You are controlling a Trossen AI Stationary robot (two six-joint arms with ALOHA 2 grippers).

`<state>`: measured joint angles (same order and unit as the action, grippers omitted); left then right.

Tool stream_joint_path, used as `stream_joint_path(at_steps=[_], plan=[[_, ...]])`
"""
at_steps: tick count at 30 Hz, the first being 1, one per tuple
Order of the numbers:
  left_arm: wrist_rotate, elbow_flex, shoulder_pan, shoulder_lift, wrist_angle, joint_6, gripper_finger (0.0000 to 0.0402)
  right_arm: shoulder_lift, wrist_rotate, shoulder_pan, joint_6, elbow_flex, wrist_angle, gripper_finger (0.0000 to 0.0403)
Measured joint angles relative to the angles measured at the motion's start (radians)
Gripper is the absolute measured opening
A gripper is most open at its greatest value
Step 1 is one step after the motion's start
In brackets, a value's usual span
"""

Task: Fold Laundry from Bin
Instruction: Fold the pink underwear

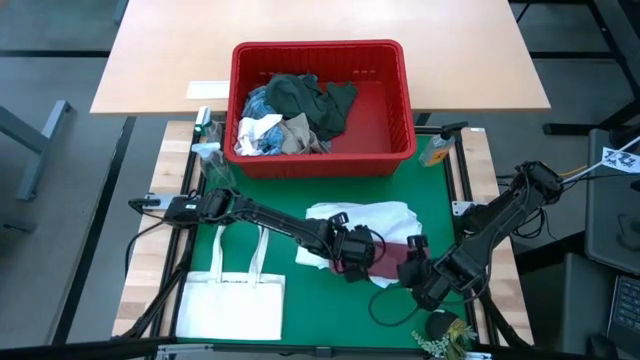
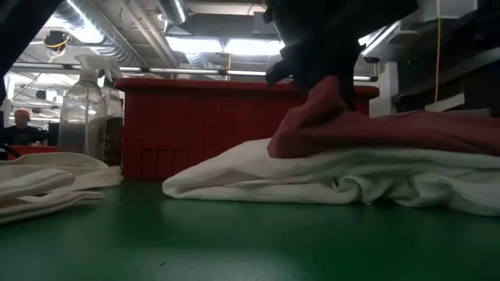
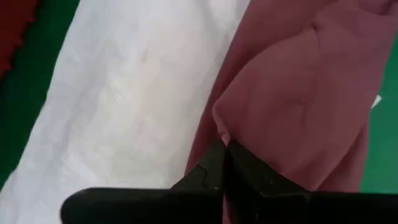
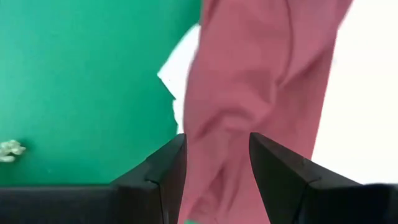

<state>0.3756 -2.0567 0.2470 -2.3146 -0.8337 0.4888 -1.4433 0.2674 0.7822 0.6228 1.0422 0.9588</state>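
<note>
I'm mid-fold on the maroon garment [image 1: 392, 262], which lies rumpled atop the white garment [image 1: 365, 218] on the green mat [image 1: 300, 318], in front of the bin [image 1: 322, 105]. My left gripper [image 3: 225, 144] pinches a maroon fold; my right gripper [image 4: 216, 157] straddles the cloth, fingers apart. Next, I reckon, the right must close, then the left let go.

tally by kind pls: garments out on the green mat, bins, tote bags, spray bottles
Garments on the mat: 2, a white garment with a maroon garment on it
Bins: 1, the red bin, more laundry inside
Tote bags: 1, white tote bag
Spray bottles: 3, two left of the bin and one right of it
Total: 7
</note>
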Motion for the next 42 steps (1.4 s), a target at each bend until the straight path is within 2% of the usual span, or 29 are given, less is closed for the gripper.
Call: stream_joint_path(at_steps=[6,10,15,21,26,34,42], plan=[[0.001,0.000,0.025,0.000,0.016,-0.042,0.0004,0.000,-0.034,-0.071,-0.003,-0.005,0.038,0.0175],[0.002,0.000,0.044,0.000,0.025,-0.086,0.0002,0.000,-0.060,-0.118,-0.115,-0.005,-0.034,0.0175],[0.009,0.000,0.074,0.000,0.102,-0.179,0.0002,0.000,-0.161,-0.170,-0.266,-0.005,-0.110,0.0175],[0.009,0.000,0.113,0.000,0.237,-0.303,0.0002,0.000,-0.305,-0.188,-0.342,-0.004,-0.164,0.0175],[0.022,0.000,0.129,0.000,0.239,-0.308,0.0002,0.000,-0.402,-0.186,-0.331,-0.004,-0.167,0.0175],[0.032,0.000,0.133,0.000,0.245,-0.305,0.0002,-0.012,-0.337,-0.186,-0.207,-0.005,-0.183,0.0175],[0.033,0.000,0.145,0.000,0.246,-0.305,0.0002,-0.017,-0.435,-0.187,-0.105,-0.114,-0.273,0.0175]])
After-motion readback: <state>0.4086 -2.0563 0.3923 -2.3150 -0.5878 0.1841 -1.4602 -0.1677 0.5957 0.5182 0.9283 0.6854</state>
